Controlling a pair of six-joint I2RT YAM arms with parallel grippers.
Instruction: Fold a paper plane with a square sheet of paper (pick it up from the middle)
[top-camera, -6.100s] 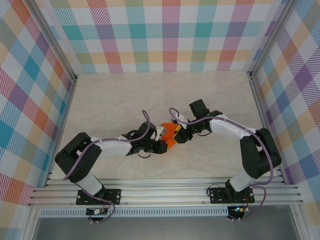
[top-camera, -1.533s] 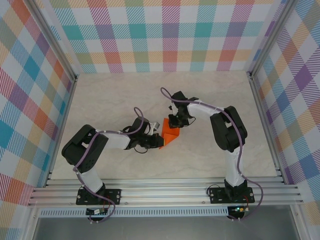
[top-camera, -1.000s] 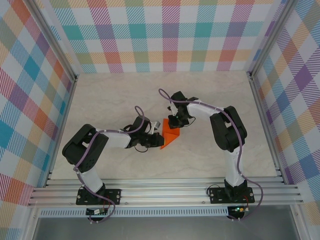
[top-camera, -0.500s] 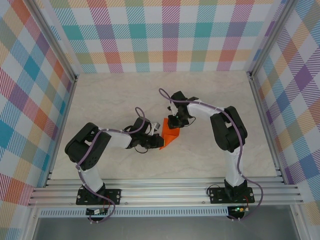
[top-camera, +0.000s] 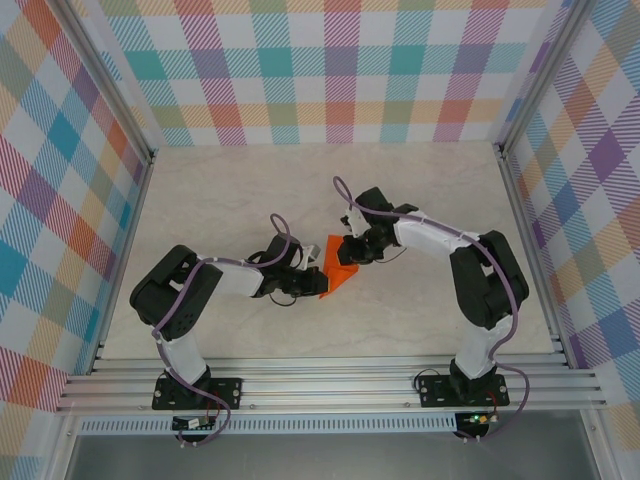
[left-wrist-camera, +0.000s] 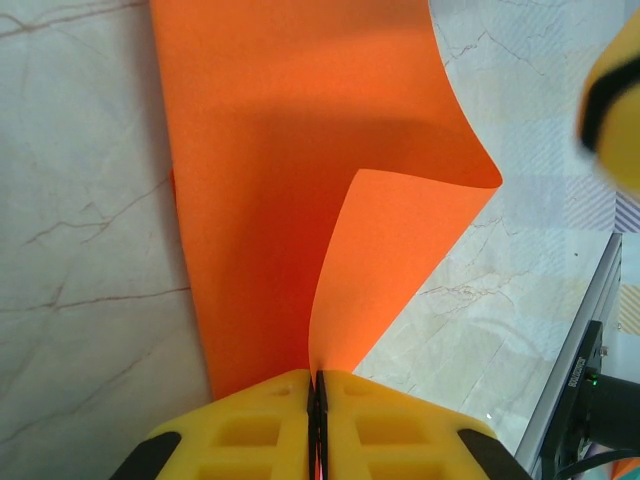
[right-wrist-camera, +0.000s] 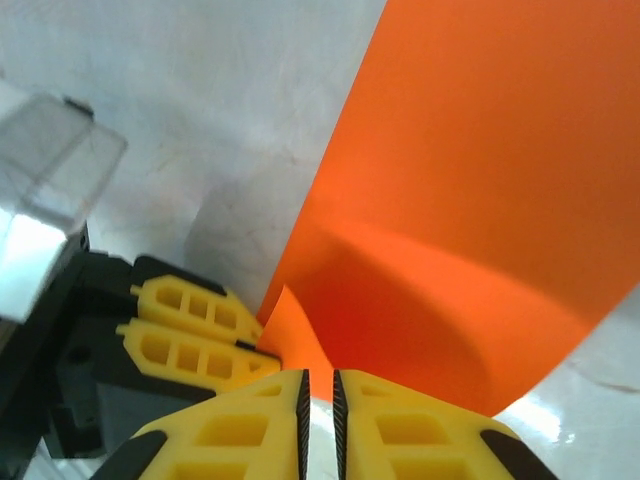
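Paper (top-camera: 337, 272): orange, part-folded, lying mid-counter (top-camera: 220, 200), with one flap curling upward.
Left jaws: clamped shut on the paper's edge.
Right jaws: all but closed beside the raised flap; hold on paper not discernible.
Risk: tearing or a crooked crease, caused by opposed pulls; slippage from so thin a pinch.
Change: right arm (top-camera: 478, 280) swung outward, elbow farther right; paper unmoved.

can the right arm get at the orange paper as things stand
Probably yes. The right gripper sits right at the orange paper, with nothing between them. The left gripper is shut on a nearby edge of the sheet, so room there looks tight.
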